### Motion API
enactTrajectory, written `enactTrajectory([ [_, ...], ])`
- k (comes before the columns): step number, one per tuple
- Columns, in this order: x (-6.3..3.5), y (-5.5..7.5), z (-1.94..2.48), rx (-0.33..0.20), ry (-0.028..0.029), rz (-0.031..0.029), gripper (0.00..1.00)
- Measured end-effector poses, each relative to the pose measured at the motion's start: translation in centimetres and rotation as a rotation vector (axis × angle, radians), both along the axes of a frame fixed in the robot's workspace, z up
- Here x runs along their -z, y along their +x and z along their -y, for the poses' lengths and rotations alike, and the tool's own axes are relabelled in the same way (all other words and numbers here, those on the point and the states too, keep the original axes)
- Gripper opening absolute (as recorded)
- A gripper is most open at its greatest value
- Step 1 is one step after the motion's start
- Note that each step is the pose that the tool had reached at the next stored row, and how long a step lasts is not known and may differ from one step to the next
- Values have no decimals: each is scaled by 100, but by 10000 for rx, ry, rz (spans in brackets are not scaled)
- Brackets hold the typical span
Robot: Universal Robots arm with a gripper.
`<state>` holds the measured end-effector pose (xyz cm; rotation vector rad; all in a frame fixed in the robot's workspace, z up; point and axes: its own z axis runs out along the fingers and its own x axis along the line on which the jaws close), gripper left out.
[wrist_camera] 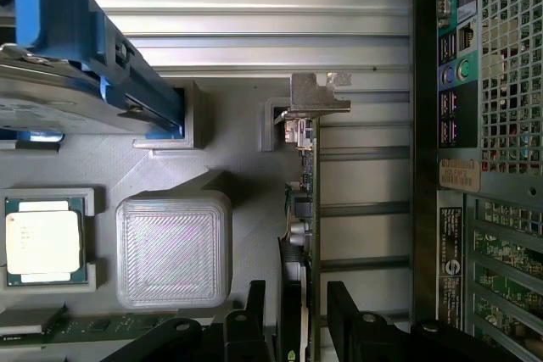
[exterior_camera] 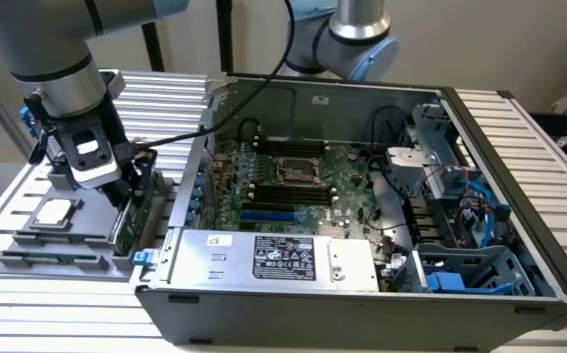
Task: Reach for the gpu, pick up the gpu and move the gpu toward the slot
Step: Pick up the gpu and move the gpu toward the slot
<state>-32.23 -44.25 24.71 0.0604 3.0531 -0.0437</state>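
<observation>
One open computer case point(exterior_camera: 362, 312) shares the ribbed tabletop point(exterior_camera: 68, 323) with a grey fixture point(wrist_camera: 233, 154) that props the gpu point(wrist_camera: 303, 209) on edge so the jaws can straddle it, apart, seemingly not yet pinching.

The pincer point(wrist_camera: 297, 328) has matt black fingers point(wrist_camera: 254, 320). Between them, the gpu point(wrist_camera: 310, 209) is a green circuit board with a dull sheen, and its end bracket point(wrist_camera: 318, 95), far from the pincer, is bare silvery metal. The holder point(wrist_camera: 237, 201) beneath is matt grey plastic, finely ridged on the raised block point(wrist_camera: 174, 247) beside the pincer. Farther off, the processor chip point(wrist_camera: 42, 243) has a smooth satin metal lid, the hard drive point(wrist_camera: 42, 108) has glossy blue plastic clips point(wrist_camera: 85, 31), and the table point(wrist_camera: 254, 14) is ribbed bright metal.
</observation>
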Motion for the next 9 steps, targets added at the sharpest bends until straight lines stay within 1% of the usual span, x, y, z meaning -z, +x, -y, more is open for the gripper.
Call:
enactTrajectory([
  [9, 0, 0, 0, 0, 1, 1, 42],
])
